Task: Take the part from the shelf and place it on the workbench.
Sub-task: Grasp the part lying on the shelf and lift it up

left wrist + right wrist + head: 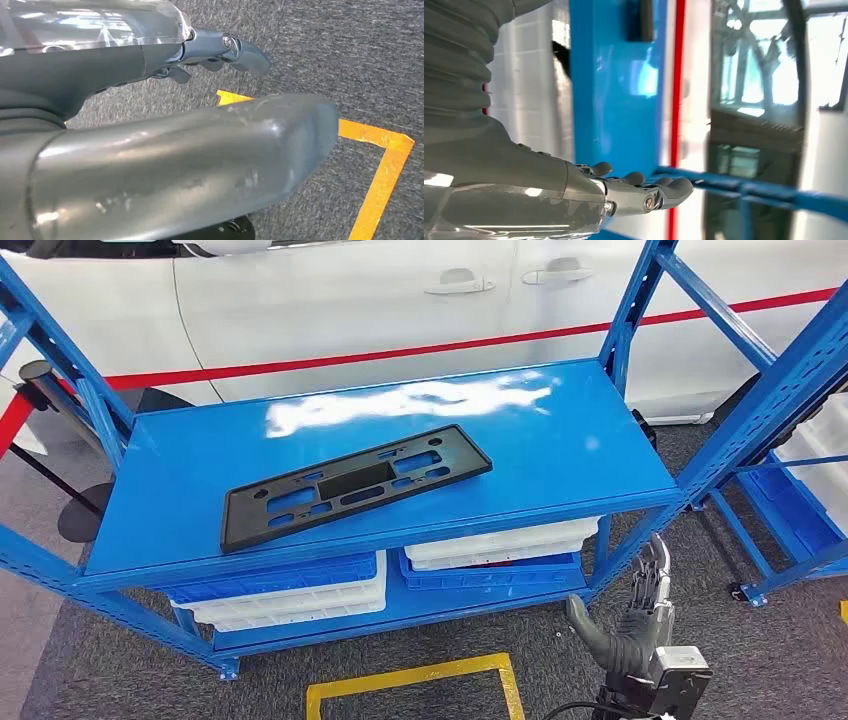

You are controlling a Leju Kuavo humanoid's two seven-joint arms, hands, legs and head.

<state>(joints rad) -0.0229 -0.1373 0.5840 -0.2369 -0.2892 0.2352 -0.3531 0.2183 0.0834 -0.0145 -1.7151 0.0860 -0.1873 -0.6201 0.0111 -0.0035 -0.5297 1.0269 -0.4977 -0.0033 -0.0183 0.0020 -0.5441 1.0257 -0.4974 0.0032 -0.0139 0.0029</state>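
Head view: flat black slotted part point(356, 487)

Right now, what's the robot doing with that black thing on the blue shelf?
Nothing yet. The flat black part lies untouched on the blue shelf. The robot's right hand is held up open in front of the shelf's front edge, holding nothing. Its left hand is empty too, down over the grey carpet.

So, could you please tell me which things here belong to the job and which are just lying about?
For the job:
- black part lying flat on the blue shelf
- right robot hand, empty, raised in front of the shelf
- left robot hand, empty, over the carpet

Lying about:
- white and blue bins underneath
- white car
- yellow floor tape
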